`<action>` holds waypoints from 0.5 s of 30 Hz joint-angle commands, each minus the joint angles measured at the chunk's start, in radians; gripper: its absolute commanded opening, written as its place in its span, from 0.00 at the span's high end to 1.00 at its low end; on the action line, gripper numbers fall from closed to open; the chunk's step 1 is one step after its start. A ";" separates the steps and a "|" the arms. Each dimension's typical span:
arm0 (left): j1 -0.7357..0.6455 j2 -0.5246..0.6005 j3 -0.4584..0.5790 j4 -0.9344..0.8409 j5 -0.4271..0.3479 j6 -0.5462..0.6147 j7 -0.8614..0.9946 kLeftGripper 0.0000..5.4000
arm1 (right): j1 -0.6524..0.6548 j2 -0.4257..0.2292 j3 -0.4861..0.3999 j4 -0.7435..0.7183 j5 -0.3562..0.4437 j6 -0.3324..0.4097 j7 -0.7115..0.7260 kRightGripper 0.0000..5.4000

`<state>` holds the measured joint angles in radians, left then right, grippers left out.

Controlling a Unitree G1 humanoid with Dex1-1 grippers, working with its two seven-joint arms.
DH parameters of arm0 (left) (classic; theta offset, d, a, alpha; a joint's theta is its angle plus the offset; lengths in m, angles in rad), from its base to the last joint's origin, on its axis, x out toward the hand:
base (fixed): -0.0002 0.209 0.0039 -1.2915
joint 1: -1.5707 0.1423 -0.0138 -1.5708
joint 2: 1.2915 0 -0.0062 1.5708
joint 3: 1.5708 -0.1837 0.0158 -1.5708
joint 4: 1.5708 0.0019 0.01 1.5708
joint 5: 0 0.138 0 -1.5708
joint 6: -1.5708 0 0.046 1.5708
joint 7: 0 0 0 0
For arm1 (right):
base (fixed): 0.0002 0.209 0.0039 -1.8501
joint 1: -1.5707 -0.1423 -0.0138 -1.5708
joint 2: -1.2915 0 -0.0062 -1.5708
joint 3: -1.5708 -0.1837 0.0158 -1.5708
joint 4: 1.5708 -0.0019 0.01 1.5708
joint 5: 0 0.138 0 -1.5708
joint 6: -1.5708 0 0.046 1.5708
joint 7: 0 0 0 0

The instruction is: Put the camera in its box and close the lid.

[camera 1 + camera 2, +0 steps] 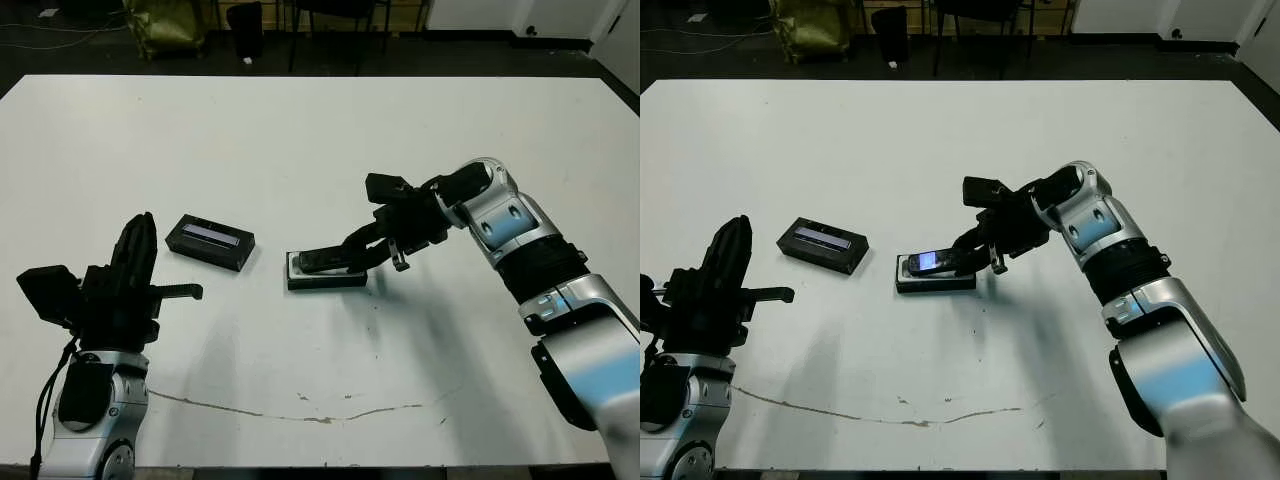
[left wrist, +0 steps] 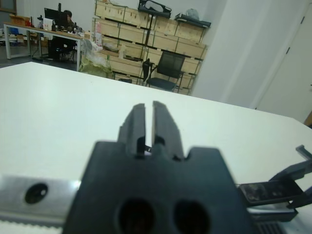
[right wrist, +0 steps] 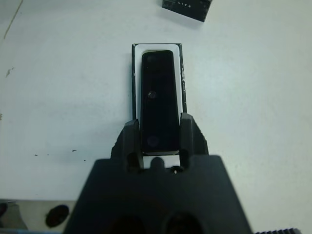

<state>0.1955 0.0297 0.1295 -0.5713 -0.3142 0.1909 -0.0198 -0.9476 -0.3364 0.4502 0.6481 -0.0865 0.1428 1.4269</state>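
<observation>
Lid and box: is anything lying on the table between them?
No. In the left eye view, only bare white table separates the lid from the box, where the right gripper holds the camera.

My arms: silver shells, black joints.
Black two-fingered grippers (image 1: 345,258) (image 1: 135,250); a black cable loops beside my left forearm (image 1: 95,400).

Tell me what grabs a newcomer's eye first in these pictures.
First, the right tool near the table's middle, gripping the camera by its near end over the white-lined box. Next, the lid with its glossy strip, lying apart to the robot's left of the box. The left tool is raised off the table, holding nothing.
</observation>
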 commanded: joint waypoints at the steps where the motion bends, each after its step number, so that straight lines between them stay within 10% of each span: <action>1: 0.017 -0.003 0.000 0.007 0.003 0.008 0.002 1.00 | 0.015 0.010 0.008 0.024 -0.009 -0.024 -0.005 0.93; 15: 0.026 -0.010 -0.010 -0.001 0.006 0.010 0.010 1.00 | -0.013 0.045 0.043 0.071 -0.061 -0.091 -0.003 0.93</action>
<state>0.2044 0.0245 0.1222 -0.5718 -0.3144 0.1910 -0.0163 -0.9644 -0.3024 0.4718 0.7024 -0.1300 0.0548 1.4177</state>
